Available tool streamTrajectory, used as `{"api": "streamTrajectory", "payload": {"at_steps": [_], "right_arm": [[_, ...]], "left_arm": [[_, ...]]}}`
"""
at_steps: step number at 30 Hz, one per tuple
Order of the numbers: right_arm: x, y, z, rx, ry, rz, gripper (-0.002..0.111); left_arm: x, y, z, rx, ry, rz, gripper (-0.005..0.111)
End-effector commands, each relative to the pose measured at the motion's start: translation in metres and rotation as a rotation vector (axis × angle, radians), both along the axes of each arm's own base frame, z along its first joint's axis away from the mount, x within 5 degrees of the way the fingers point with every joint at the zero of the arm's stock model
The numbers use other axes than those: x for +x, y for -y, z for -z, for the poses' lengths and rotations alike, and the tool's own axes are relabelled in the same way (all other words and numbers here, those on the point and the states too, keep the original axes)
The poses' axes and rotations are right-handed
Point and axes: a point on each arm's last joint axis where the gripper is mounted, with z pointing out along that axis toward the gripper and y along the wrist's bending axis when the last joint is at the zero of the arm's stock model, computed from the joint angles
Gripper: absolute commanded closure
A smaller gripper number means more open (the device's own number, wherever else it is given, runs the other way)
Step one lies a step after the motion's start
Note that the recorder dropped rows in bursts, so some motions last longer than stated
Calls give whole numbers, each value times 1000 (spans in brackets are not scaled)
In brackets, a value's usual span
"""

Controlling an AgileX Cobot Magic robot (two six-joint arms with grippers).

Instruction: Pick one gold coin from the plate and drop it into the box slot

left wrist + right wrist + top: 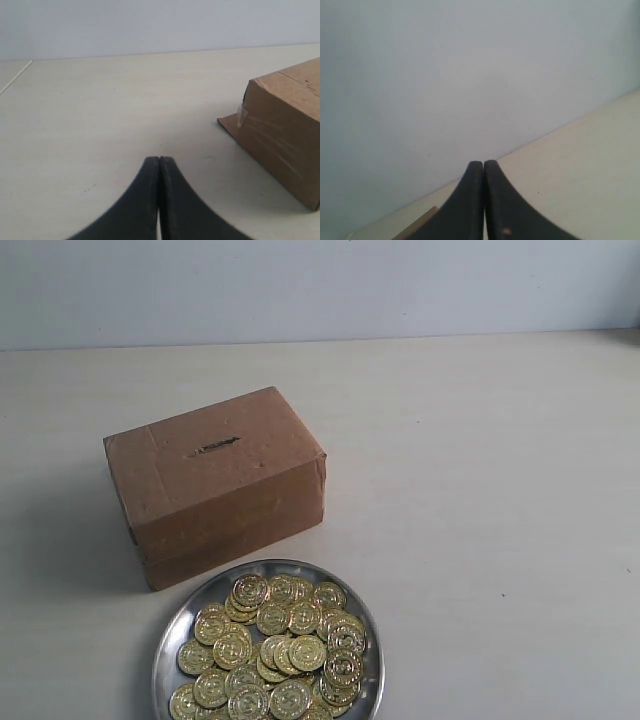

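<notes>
A brown cardboard box (215, 485) sits on a pale desk (480, 490), with a short dark slot (214, 447) cut in its top face. Just beside it, a shiny round plate (175, 625) holds a heap of gold coins (275, 645). My left fingers (153, 170) are pressed together, empty, above the desk near the box. My right fingers (476, 172) are together too, empty, facing a pale wall (445, 75).

Lower part of plate (290, 566) off-frame
</notes>
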Motion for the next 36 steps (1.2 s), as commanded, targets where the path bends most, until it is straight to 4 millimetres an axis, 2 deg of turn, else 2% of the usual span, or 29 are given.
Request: {"api": "streamTrajectory", "payload": {"at_steps": [1, 6, 9, 12, 21, 23, 36], "right_arm": [[-3, -5, -22, -95, -25, -49, 108], [1, -17, -46, -286, -94, -197, 108], [7, -25, -60, -492, -109, -326, 108], [16, -32, -69, -586, -142, -443, 108], [48, -43, -77, -590, -302, -677, 108], [55, -45, -76, -586, -337, -737, 108], [116, -44, -55, -503, -558, -831, 108]], "left_arm": [[0, 0, -2, -16, 16, -3, 107], [0, 0, -2, -16, 16, -3, 107], [0, 0, -2, -16, 16, -3, 107], [0, 0, -2, -16, 16, -3, 107], [0, 0, -2, -16, 16, -1, 107], [0, 1, -2, -16, 16, 6, 107], [0, 2, -2, -16, 16, 28, 107]]}}
